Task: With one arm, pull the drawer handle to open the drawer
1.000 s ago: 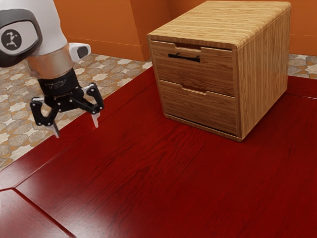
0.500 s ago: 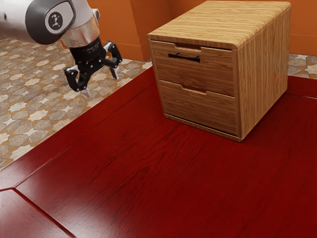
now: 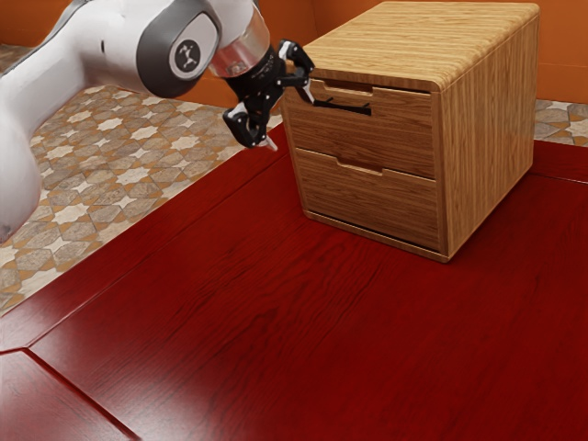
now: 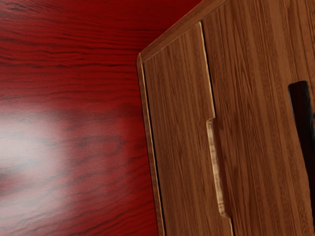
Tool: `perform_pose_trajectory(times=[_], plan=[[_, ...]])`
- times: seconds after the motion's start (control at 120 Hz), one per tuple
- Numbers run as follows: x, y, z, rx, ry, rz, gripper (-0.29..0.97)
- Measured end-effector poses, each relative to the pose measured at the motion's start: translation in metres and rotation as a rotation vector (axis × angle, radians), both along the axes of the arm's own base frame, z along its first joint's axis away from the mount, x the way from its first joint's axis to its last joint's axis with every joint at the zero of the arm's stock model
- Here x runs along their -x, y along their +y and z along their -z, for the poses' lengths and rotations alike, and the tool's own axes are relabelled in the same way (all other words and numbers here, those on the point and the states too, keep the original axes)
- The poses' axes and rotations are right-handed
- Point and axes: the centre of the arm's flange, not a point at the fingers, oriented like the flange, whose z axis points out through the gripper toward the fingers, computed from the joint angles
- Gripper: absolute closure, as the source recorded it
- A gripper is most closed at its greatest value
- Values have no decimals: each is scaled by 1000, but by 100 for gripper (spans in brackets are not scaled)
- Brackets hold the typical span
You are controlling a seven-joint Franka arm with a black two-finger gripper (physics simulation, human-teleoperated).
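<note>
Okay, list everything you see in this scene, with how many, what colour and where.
cabinet: one, light wood, on the table
upper drawer: one, light wood, cabinet front, shut
lower drawer: one, light wood, below it, shut
handle: one, black, on the upper drawer
table: one, dark red, under the cabinet
floor: patterned beige tiles, beyond the table
wall: orange, behind the cabinet
arm: one, white and grey, from the exterior view's left
gripper: one, black, open, beside the handle's end
</note>
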Motion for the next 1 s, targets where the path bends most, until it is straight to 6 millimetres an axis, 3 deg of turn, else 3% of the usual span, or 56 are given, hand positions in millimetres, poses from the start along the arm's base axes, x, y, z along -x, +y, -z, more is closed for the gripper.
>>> perform_pose_trajectory(times=[0.342, 0.542, 1.0], plan=[[-30, -3, 21, 38, -70, -29, 0], [-38, -2, 22, 50, -107, -42, 0], [-64, 4, 50, 79, -150, -60, 0]])
